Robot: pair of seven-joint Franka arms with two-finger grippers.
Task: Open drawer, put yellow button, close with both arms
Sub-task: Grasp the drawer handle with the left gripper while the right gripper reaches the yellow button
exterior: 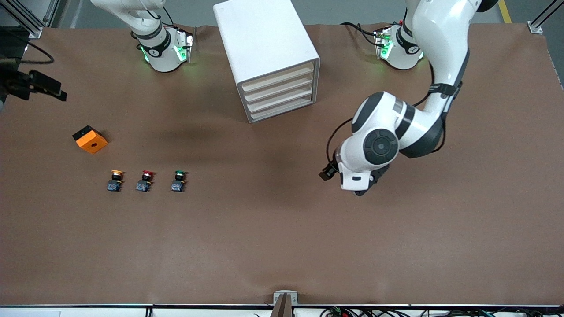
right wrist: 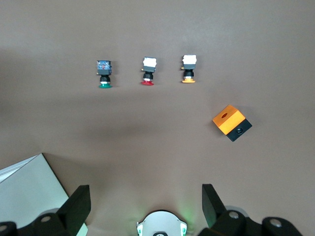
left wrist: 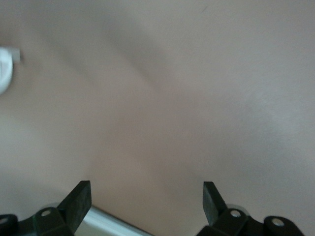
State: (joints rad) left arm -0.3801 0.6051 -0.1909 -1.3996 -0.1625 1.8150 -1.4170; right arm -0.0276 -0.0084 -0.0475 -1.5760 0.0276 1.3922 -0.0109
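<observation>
The jaws of both grippers stand spread wide, with nothing between them. The left gripper (left wrist: 146,196) shows at the bottom edge of the left wrist view, its two black fingers (left wrist: 78,199) apart over bare brown table (exterior: 282,246). In the front view, the left arm (exterior: 396,127) reaches from its base at the upper right of the frame down to the centre right, and its hand hangs over open table surface, toward the left arm's end of the table.

The right gripper (right wrist: 145,204) appears at the bottom edge of the right wrist view, fingers (right wrist: 78,204) equally apart. It is held high above the table near the right arm's base (exterior: 163,48), which sits at the upper left of the front view.

The white cabinet (exterior: 269,57) stands at the upper centre of the front view, between the two bases. Its four cream drawer fronts are all flush; the drawer (exterior: 278,78), the highest one, is shut.

The yellow button (exterior: 115,180) stands on the table in the lower left part of the front view. It is the end unit of a row of three, the one closest to the right arm's end of the table. The red button (exterior: 145,180) is beside it and the green button (exterior: 178,180) follows. An orange and black box (exterior: 90,139) lies farther from the front camera than the row, apart from it.
</observation>
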